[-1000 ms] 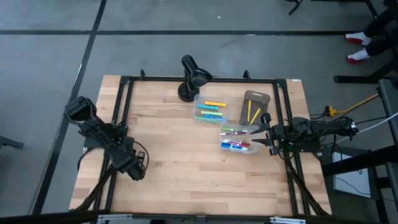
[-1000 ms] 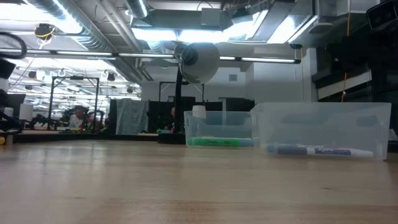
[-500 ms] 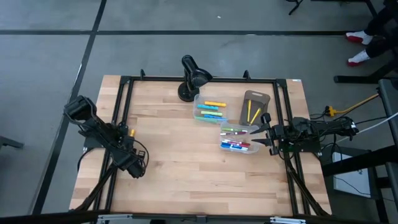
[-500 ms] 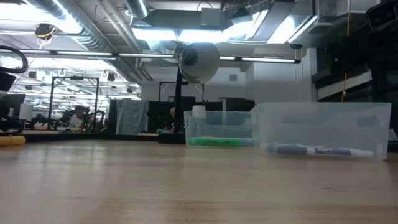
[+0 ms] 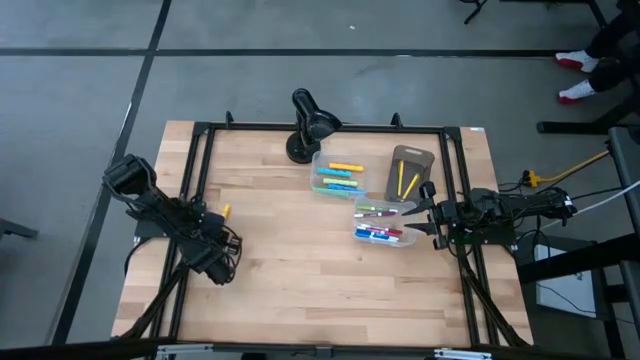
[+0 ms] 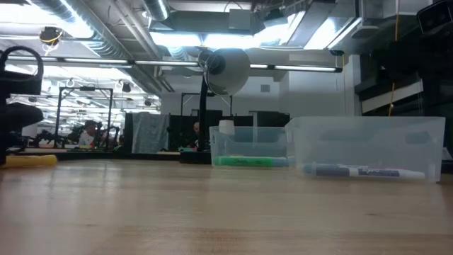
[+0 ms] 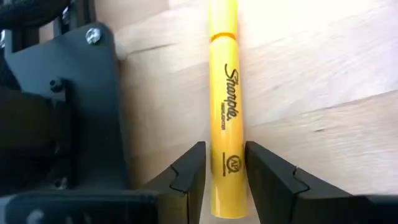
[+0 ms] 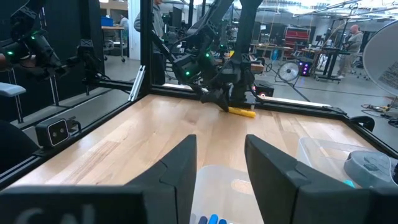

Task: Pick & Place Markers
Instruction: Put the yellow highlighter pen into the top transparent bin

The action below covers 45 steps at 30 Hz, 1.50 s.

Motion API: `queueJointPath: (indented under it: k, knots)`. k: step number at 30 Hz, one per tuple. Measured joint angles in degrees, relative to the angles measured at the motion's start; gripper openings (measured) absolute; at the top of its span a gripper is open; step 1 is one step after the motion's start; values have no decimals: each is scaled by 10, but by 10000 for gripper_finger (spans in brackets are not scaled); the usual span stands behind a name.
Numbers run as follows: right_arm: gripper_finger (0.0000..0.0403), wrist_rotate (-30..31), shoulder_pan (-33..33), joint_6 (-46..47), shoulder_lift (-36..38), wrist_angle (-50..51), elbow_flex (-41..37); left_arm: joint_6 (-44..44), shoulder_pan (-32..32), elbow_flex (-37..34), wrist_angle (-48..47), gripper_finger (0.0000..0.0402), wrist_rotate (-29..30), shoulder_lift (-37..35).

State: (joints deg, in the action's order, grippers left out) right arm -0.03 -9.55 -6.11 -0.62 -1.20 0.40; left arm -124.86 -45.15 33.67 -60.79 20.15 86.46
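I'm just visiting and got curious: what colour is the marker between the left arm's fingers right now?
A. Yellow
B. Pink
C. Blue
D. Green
A. The left wrist view shows a yellow marker held between the two dark fingers of the left gripper, and the high view shows the same yellow tip beside that arm.

Even, bright overhead light fills the room, ceiling strip lights [image 6: 212,39] flaring white in the low view, where the near wooden table [image 6: 212,212] is soft and out of focus, while the yellow marker [image 7: 225,106] up close stays sharp, casting only a faint shadow
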Motion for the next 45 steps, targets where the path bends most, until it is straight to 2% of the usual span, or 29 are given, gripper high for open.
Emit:
queueJointPath:
  k: [5, 8, 15, 21, 29, 39, 45]
  knots:
    - [136, 0, 0, 0, 0, 0, 0, 3, 12, 0, 1, 108, -8, 0]
    - [136, 0, 0, 0, 0, 0, 0, 36, 19, 0, 17, 102, -9, 0]
    - [136, 0, 0, 0, 0, 0, 0, 85, 39, 0, 43, 67, 5, -2]
    - [136, 0, 0, 0, 0, 0, 0, 97, 42, 0, 79, 63, 68, -1]
    - [136, 0, 0, 0, 0, 0, 0, 183, 42, 0, 201, 63, 184, -1]
    - [136, 0, 0, 0, 0, 0, 0, 301, 49, 0, 358, 63, 243, -1]
    - [136, 0, 0, 0, 0, 0, 0, 432, 91, 0, 491, 63, 254, -1]
